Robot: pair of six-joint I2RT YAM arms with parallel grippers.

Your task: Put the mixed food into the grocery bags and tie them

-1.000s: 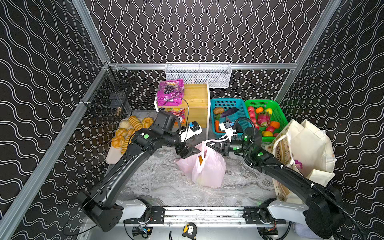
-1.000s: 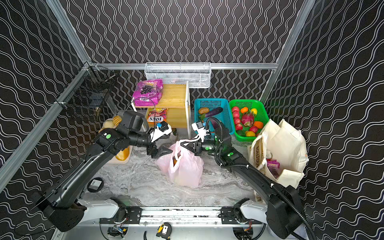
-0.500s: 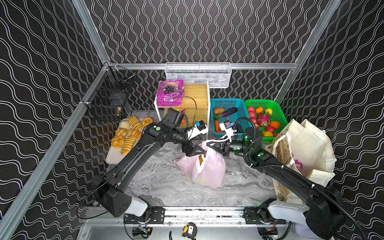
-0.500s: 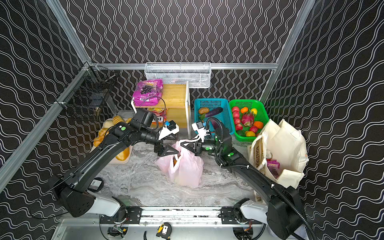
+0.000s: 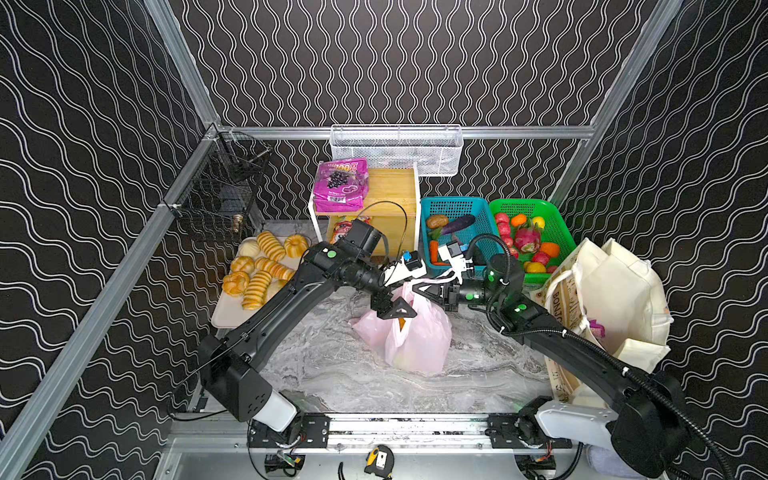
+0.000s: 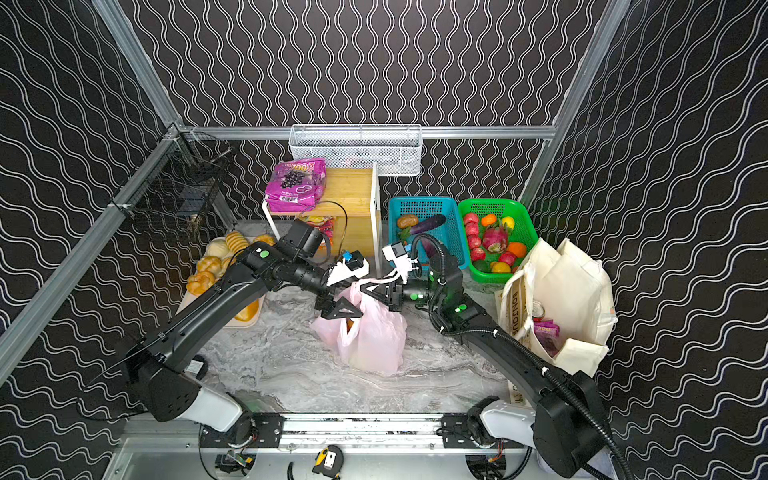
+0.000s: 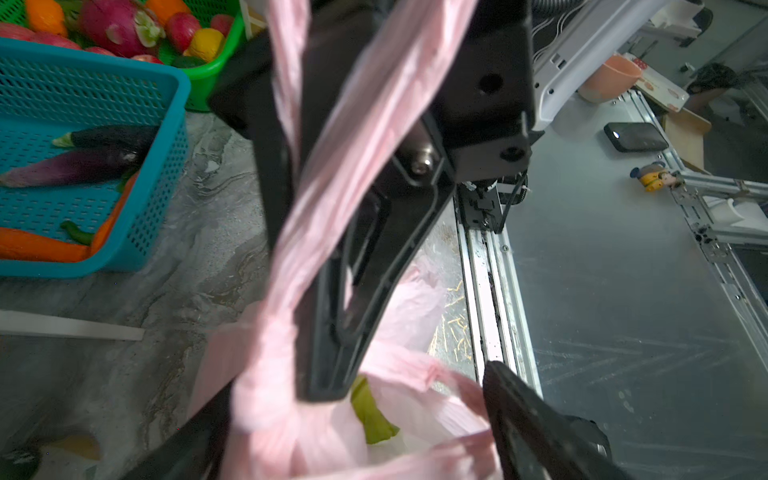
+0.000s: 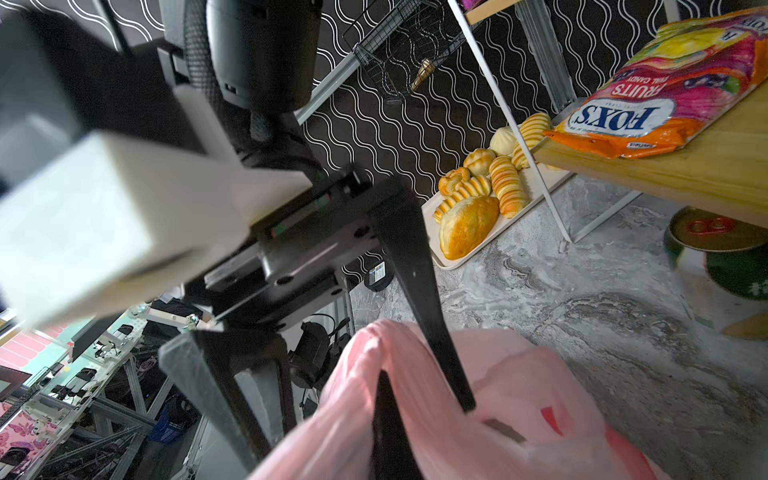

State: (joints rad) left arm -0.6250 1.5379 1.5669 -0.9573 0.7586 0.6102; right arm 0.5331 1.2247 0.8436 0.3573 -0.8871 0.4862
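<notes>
The thin, translucent pink plastic bag point(image 5: 415, 340) sits slumped in the middle of the grey marbled table point(image 5: 332, 374), already loaded: something green point(image 7: 370, 415) and something orange point(image 5: 401, 322) show at its mouth. My right fingers point(image 7: 320, 353) are pressed together on one loop handle point(image 7: 320, 158), which is twisted into a crinkled rope and drawn up taut from the bag's neck. My left fingers point(image 8: 415, 291) are spread wide, pinching nothing, and straddle the neck just below that rope. I judge this to be the tying step. To do it well I should close the left fingers low on the free handle, close to the gather, then draw the two handles across each other with steady, gentle tension. The film is flimsy and slick, so a jerk could stretch or tear it, or tip the soft bag over. To my right the large cream fabric tote point(image 5: 615, 299) stands open, stiff-sided, with a purple packet point(image 5: 595, 328) inside. Behind lie the blue mesh basket point(image 5: 457, 205) and the green mesh basket point(image 5: 519, 204), both rigid plastic. A glossy magenta grape-print pouch point(image 5: 340, 185) rests on the wooden shelf point(image 5: 395, 187).
</notes>
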